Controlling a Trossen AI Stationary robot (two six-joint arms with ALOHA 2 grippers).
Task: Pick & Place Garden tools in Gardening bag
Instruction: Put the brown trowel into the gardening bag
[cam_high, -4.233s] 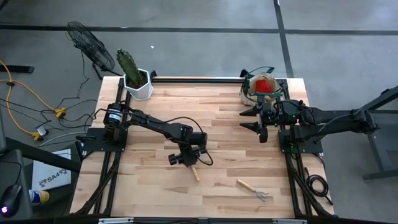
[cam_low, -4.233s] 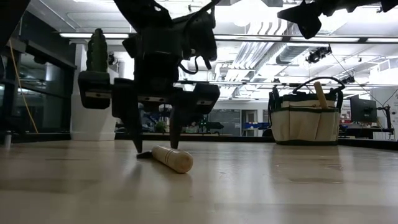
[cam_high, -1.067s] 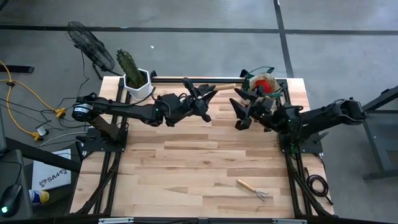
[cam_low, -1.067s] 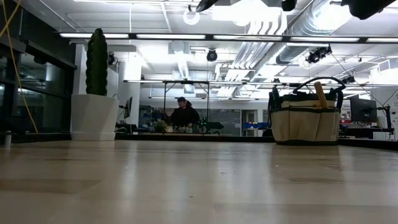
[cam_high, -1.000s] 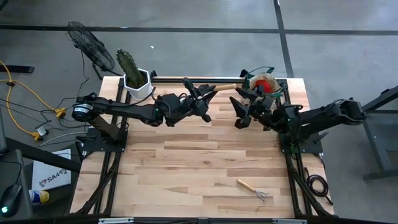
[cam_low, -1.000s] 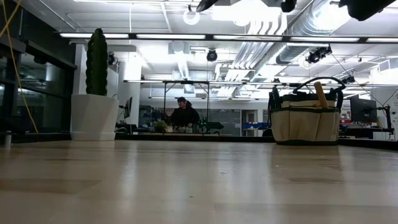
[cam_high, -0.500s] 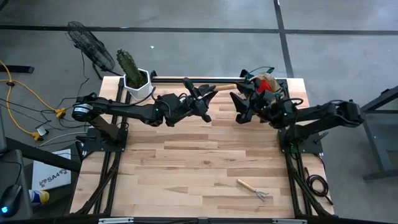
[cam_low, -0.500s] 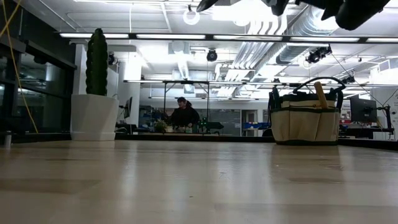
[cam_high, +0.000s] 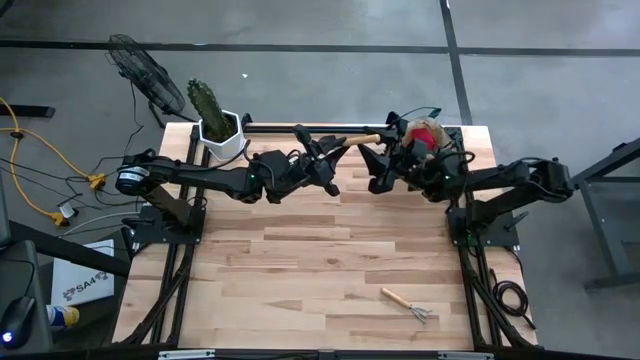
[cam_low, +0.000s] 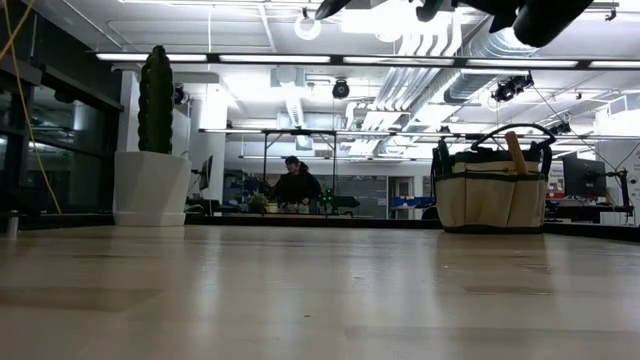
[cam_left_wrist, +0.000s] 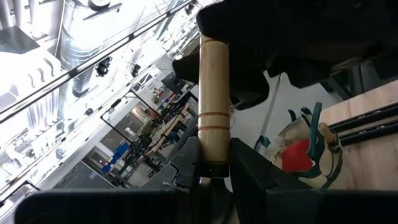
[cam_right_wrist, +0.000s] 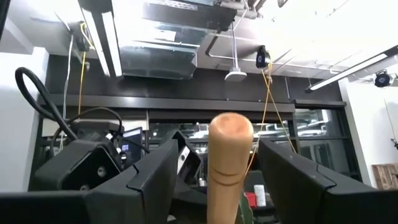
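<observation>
My left gripper (cam_high: 325, 152) is high above the table's far middle, shut on a wooden-handled garden tool (cam_high: 358, 141); its metal end is hidden by the fingers. The handle's free end (cam_right_wrist: 230, 134) points toward my right gripper (cam_high: 378, 165). That gripper is open, with one finger on each side of the handle end, and I see no touch. The tan gardening bag (cam_high: 425, 135) stands on its base at the far right corner, with a red glove-like piece in it. In the low view a wooden handle (cam_low: 515, 152) sticks out of the bag (cam_low: 490, 200). A rake (cam_high: 408, 303) lies flat near the table's near edge. My left gripper pinches the tool between its two fingers at the lower end of the wooden handle (cam_left_wrist: 211, 155). The handle runs forward along the fingers and sticks out past them toward the table's right. The tool is lifted clear of the table.
A white hexagonal pot with a cactus (cam_high: 220, 132) stands at the far left corner. A bare stretch of wooden tabletop (cam_high: 300, 250) lies between the arms and the rake. A person (cam_low: 296, 185) shows far off in the room behind the table.
My right gripper has moved toward the table's left and far edge, up to the free end of the handle, and stays open. My left gripper has lifted the tool high above the table.
</observation>
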